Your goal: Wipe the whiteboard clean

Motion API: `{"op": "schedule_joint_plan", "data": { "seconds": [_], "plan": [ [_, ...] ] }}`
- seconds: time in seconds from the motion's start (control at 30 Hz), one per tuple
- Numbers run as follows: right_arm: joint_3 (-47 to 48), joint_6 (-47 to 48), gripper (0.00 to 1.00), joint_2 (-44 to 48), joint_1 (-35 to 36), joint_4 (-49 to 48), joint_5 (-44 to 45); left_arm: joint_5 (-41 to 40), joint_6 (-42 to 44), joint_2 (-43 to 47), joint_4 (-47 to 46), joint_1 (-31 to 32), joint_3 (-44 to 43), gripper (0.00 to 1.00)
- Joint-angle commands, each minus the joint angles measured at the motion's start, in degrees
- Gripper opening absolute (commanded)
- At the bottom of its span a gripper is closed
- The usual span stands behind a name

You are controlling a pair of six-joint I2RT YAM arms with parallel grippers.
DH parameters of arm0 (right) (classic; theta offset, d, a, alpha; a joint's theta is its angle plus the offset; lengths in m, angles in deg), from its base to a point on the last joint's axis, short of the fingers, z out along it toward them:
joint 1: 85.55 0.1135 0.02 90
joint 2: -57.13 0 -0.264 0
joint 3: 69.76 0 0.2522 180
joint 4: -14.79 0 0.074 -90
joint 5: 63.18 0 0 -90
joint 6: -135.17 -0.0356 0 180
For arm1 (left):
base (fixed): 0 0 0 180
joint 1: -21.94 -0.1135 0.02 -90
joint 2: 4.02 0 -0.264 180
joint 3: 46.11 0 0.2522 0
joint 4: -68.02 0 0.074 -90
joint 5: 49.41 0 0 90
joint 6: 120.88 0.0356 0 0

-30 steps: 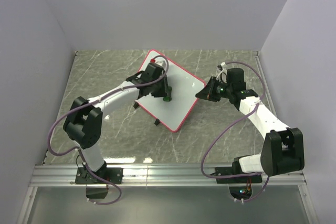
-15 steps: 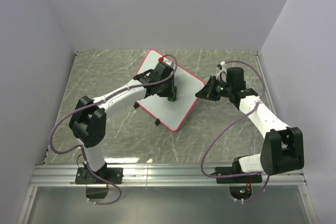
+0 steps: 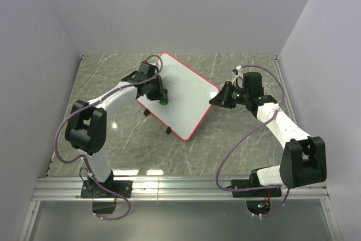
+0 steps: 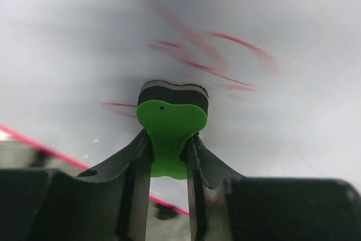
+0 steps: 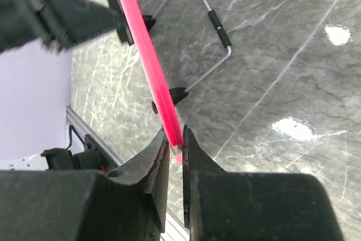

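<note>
Two claws meet the desk's (image 3: 113, 77) whiteboard (image 3: 189, 91) overhead: left claw (image 3: 162, 99) over its left side, right claw (image 3: 215, 100) at its corner. Left wrist alone shows a green eraser (image 4: 171, 125) pinched, red scribbles (image 4: 217, 55) beyond; right wrist, the pink frame (image 5: 145, 55) clamped.

The left arm (image 3: 115, 101) and right arm (image 3: 282, 125) share one build: white rounded links between bulky black joint housings (image 3: 86, 134), set on black base plates (image 3: 104, 189). A thin purple cable (image 3: 56, 145) hangs loose along each. The left hand (image 4: 169, 139) and right hand (image 5: 175, 139) have matt black, tapering fingers (image 4: 135, 165). A tiny green light (image 3: 239, 95) glows at the right wrist.
</note>
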Motion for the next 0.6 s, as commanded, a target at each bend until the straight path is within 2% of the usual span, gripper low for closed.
{"op": "schedule_joint_plan", "data": {
  "seconds": [0.0,0.27,0.57],
  "plan": [
    [2.02,1.53,0.0,0.66,0.96,-0.12,-0.88,-3.43,3.32,-3.3,-1.4,-5.46,3.72,0.0],
    [2.03,1.79,0.0,0.66,1.05,0.24,-0.8,-2.2,4.91,-4.26,-1.05,-11.88,2.75,0.0],
    [1.85,1.62,0.0,0.31,1.05,-0.12,-0.71,1.94,3.06,-2.33,-0.44,-9.79,-2.68,0.0]
  ]
}}
